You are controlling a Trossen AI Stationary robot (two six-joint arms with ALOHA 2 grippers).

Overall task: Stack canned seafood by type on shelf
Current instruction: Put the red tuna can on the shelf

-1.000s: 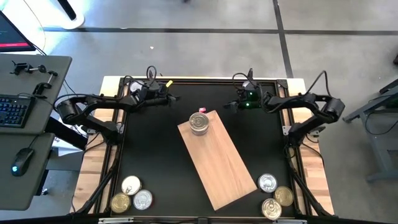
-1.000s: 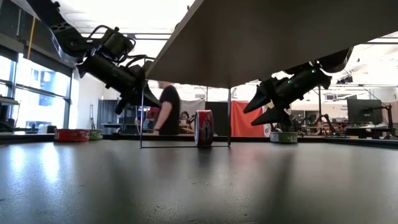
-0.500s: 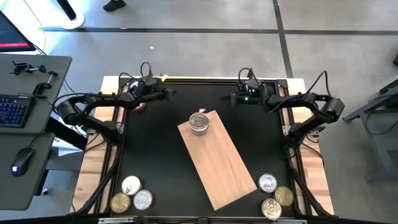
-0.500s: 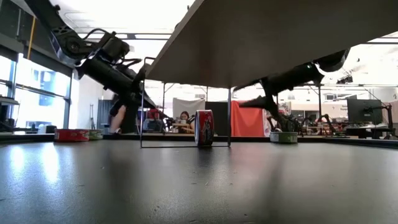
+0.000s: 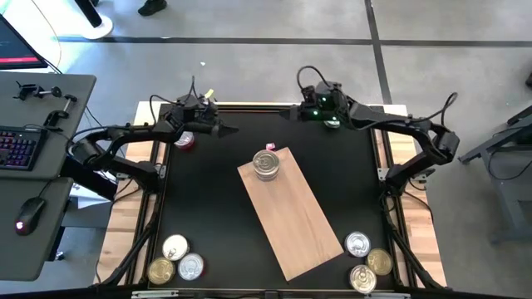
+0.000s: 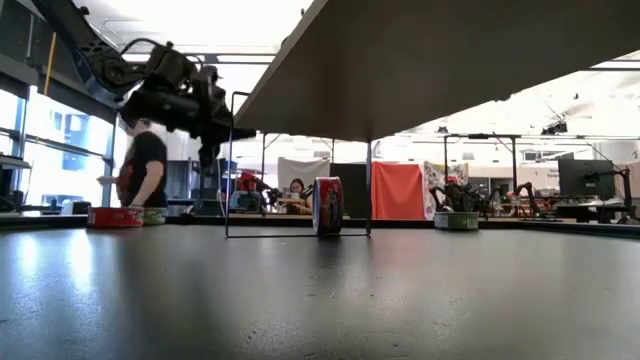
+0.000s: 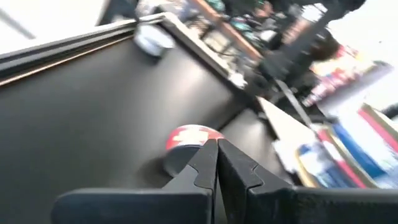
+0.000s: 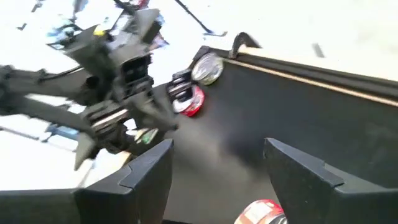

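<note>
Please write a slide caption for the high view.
Both claws hover near the table's far edge; one can sits on the wooden shelf.

Closed left pincer [image 7: 217,163] over red tin [image 7: 188,139]

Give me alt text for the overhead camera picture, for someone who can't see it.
Seen from above, a wooden shelf board lies diagonally on a black table with a stack of tins at its far end. The left gripper and right gripper hover near the far edge; loose tins sit in both near corners.
</note>
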